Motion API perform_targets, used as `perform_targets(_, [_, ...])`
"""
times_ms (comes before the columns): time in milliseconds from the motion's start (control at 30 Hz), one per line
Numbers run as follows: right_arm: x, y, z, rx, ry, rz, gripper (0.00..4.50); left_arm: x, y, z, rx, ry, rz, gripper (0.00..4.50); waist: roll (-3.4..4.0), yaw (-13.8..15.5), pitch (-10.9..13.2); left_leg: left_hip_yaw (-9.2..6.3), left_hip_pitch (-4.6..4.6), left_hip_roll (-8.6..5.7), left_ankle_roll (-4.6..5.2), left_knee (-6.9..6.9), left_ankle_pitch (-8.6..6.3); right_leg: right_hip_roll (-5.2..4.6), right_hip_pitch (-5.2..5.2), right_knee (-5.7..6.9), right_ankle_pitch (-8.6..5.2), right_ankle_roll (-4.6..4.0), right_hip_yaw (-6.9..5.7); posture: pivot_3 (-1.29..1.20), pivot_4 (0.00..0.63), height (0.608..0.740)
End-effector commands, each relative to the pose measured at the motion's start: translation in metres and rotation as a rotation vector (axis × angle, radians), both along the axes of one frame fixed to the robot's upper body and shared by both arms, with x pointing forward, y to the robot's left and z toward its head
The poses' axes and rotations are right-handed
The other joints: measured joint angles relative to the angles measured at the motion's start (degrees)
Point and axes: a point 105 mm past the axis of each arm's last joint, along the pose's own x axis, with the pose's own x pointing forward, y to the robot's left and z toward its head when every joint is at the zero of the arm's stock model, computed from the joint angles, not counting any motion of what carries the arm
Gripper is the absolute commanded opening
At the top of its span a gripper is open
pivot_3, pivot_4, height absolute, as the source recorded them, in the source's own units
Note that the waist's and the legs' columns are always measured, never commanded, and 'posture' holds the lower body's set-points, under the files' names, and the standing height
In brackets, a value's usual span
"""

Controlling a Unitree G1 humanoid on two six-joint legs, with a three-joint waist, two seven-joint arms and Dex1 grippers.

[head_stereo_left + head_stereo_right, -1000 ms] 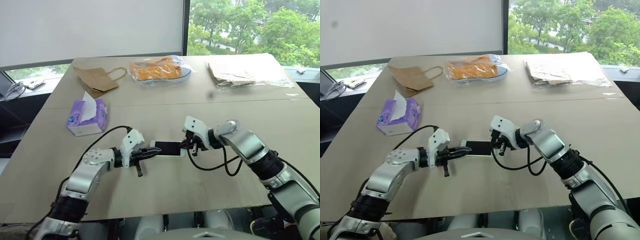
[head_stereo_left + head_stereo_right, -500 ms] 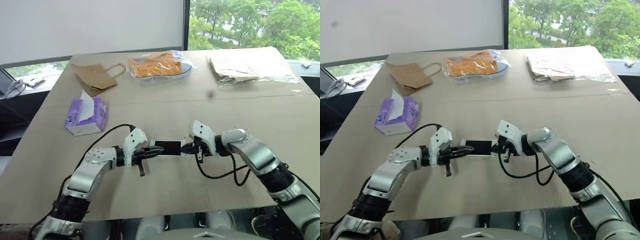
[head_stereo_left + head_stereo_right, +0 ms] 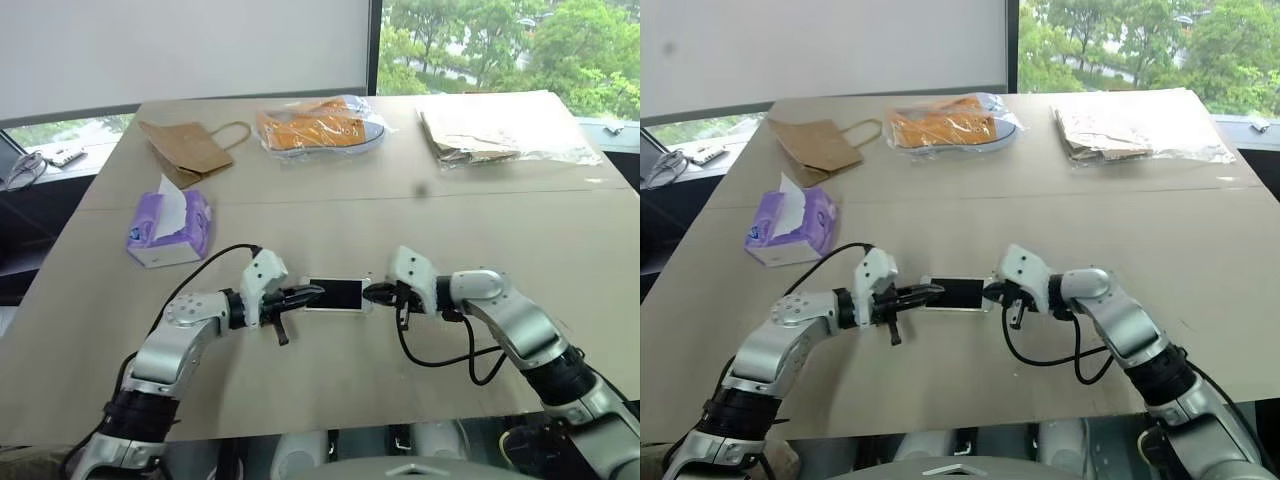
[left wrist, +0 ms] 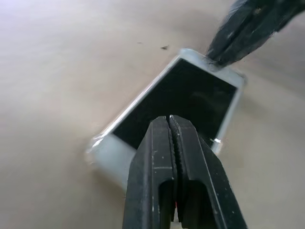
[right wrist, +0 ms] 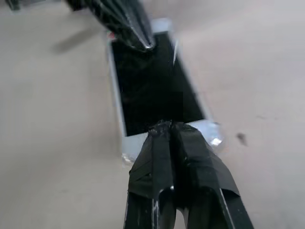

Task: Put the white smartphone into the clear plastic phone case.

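Observation:
The white smartphone (image 3: 336, 294) lies flat, black screen up, on the table between my two grippers. A thin glossy rim (image 4: 101, 145) runs round its edge: the clear plastic phone case (image 5: 213, 135), hugging the phone. I cannot tell whether the phone is seated all the way in. My left gripper (image 3: 318, 291) is shut, its tip resting over the phone's left end (image 4: 169, 119). From the other side my right gripper (image 3: 368, 292) is also shut, its tip at the phone's right end (image 5: 167, 125). Neither holds anything.
A purple tissue pack (image 3: 168, 225) stands to the left. Along the far edge lie a brown paper bag (image 3: 190, 150), an orange item in a clear bag (image 3: 320, 125) and a clear bag of brown paper (image 3: 490, 135). Bare table (image 3: 330, 380) lies in front.
The camera has tilted. My right hand has turned a little, its tip still at the phone's right end. The left gripper and phone have stayed put.

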Motion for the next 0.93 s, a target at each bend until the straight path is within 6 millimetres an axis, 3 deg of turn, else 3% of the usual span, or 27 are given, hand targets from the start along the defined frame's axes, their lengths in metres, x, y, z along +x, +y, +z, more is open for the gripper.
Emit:
perform_targets(33, [-0.006,-0.02,0.036,0.094,-0.09,-0.041,0.88,0.003,0.008,0.03,-0.086,-0.081,0.058,0.26,-0.12,0.03,0.1,0.01,-0.32,-0.01,-0.01,0.05,0.01,0.06,-0.26,0.02,0.05,0.02,0.0,0.0,0.15,0.74])
perform_targets(167, [-0.021,-0.044,0.045,0.108,-0.1,-0.089,2.6,-0.008,0.02,0.046,-0.116,-0.1,0.075,1.5,-0.38,0.41,0.34,-0.01,-0.32,-0.03,-0.03,0.03,-0.01,0.1,-0.22,-0.01,-0.01,0.12,-0.12,0.0,0.15,0.74])
perform_targets(300, [-0.036,-0.071,0.053,0.093,-0.1,-0.139,4.42,-0.024,0.031,0.051,-0.102,-0.085,0.086,3.36,-0.36,0.54,0.57,0.04,-0.33,-0.06,-0.03,0.0,-0.04,0.11,-0.22,-0.08,-0.04,0.15,-0.13,0.0,0.15,0.74])
perform_targets(367, [-0.042,-0.084,0.053,0.068,-0.097,-0.171,4.5,-0.03,0.036,0.053,-0.1,-0.078,0.1,4.38,-0.39,0.84,0.64,0.05,-0.31,-0.06,-0.01,0.01,-0.05,0.11,-0.21,-0.15,-0.09,0.19,-0.18,0.0,0.15,0.74])
perform_targets(700, [-0.067,-0.132,0.039,-0.016,-0.093,-0.365,4.5,-0.065,0.059,0.044,-0.046,-0.012,0.205,4.47,-0.44,1.18,0.69,-0.04,-0.21,-0.02,-0.01,0.06,-0.05,0.05,-0.12,-0.14,-0.32,0.1,-0.11,0.0,0.15,0.74])
perform_targets(933, [-0.064,-0.137,0.032,0.003,-0.076,-0.418,4.5,-0.073,0.06,0.036,-0.052,0.015,0.24,4.47,-0.46,1.21,0.68,-0.03,-0.2,-0.03,-0.01,0.09,-0.04,0.11,-0.11,-0.13,-0.32,0.09,-0.07,0.0,0.15,0.74])
